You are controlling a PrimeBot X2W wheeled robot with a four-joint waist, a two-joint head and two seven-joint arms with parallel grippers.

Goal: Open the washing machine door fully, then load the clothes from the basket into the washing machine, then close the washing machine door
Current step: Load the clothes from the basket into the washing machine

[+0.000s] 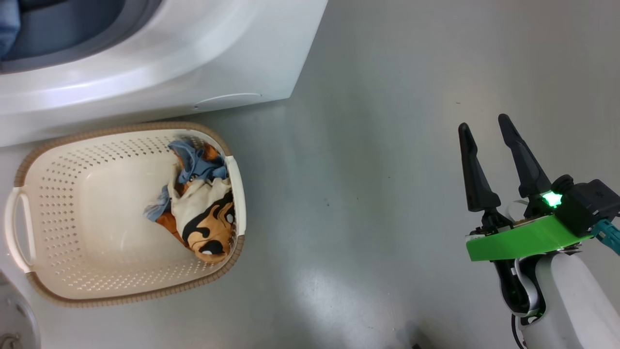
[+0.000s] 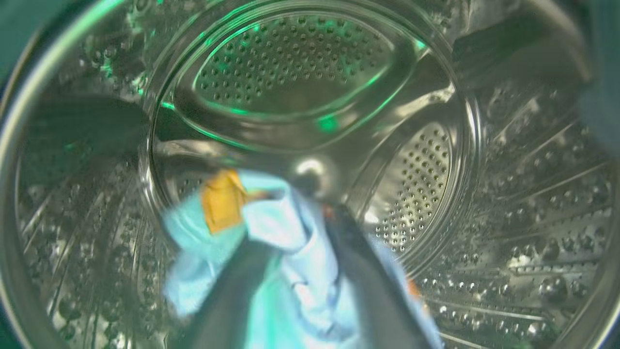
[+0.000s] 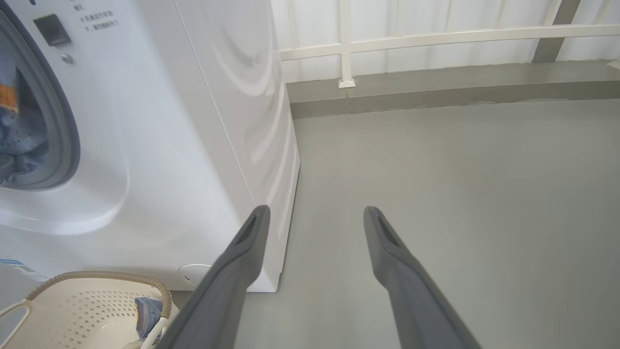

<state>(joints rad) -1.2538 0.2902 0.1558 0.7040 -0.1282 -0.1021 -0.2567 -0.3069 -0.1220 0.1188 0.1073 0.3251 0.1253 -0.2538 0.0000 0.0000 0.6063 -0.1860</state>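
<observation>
My left gripper (image 2: 302, 228) is inside the perforated steel drum (image 2: 300, 68) of the washing machine (image 1: 218, 63). A light blue garment with an orange patch (image 2: 271, 223) lies blurred over and between its dark fingers, so the set of its jaws is unclear. More clothes (image 1: 203, 213), blue and cream with a black-and-orange print, lie against the right wall of the cream basket (image 1: 97, 218) on the floor before the machine. My right gripper (image 1: 484, 122) hangs open and empty over bare floor, well right of the basket. A grey rounded edge (image 1: 12, 315) at the lower left may be the open door.
In the right wrist view the washing machine (image 3: 193, 121) shows blue cloth (image 3: 19, 131) in its opening, and the basket (image 3: 97, 278) stands at its foot. Grey floor (image 3: 436, 169) runs back to a low kerb and white railing (image 3: 346, 46).
</observation>
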